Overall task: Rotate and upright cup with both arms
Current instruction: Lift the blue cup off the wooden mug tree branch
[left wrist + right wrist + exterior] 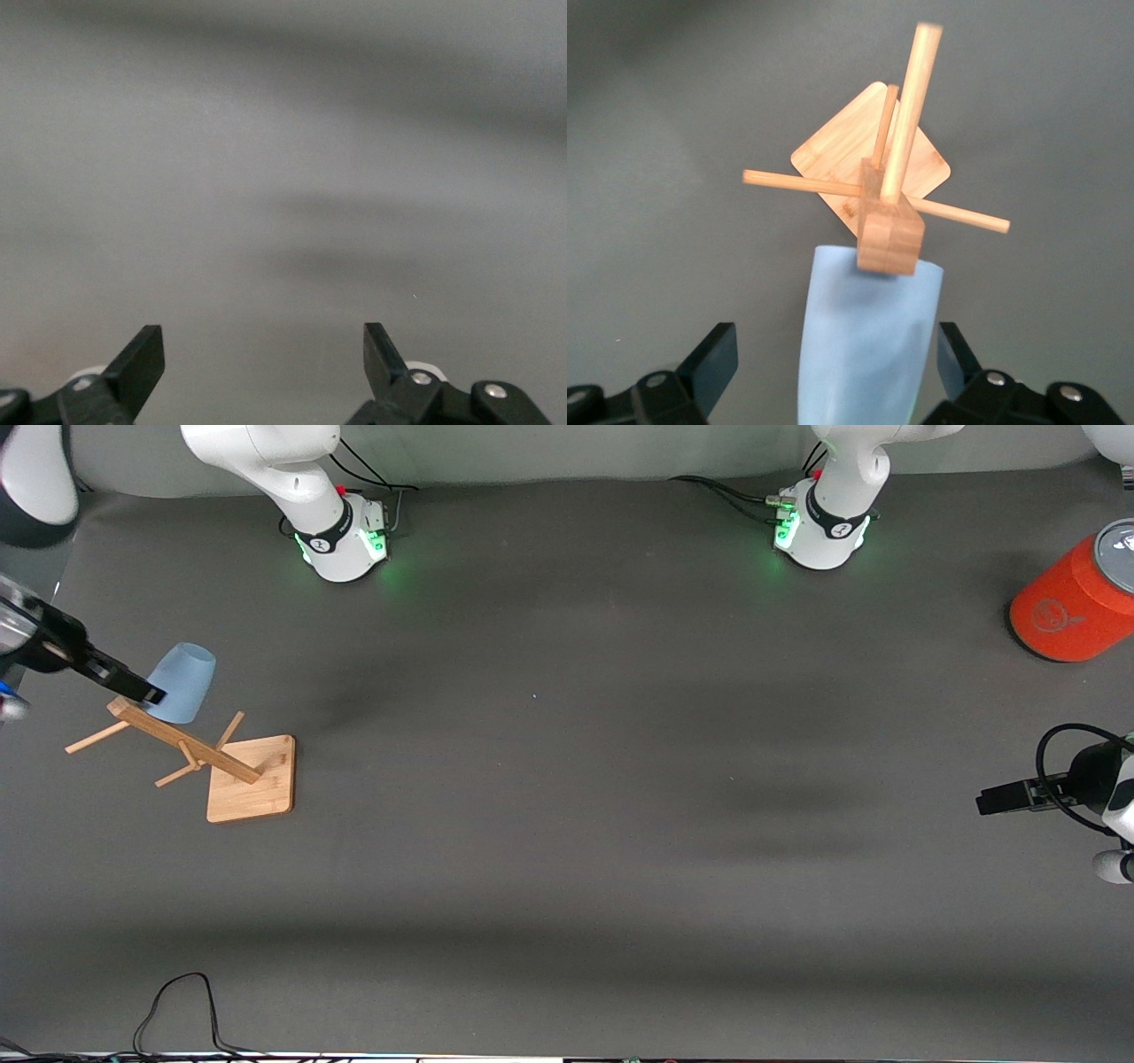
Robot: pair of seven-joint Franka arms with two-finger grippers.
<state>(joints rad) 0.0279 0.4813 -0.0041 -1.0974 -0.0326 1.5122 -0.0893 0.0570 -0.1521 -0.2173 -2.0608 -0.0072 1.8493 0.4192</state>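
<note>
The light-blue cup [183,682] hangs tilted on the wooden peg rack [251,778] toward the right arm's end of the table. My right gripper [146,691] is open, with a finger on either side of the cup. In the right wrist view the cup [868,345] fills the gap between the fingers of the right gripper [833,359], below the rack's top block [890,235]. One finger [713,359] stands clear of the cup; the other [952,354] is close against it. My left gripper [992,802] waits open and empty at the left arm's end; its wrist view shows the left gripper [264,350] over bare mat.
A large orange can [1076,602] stands upright at the left arm's end, near the arm bases. The rack's pegs [93,738] stick out sideways around the cup. A black cable [177,1001] loops on the mat at the edge nearest the front camera.
</note>
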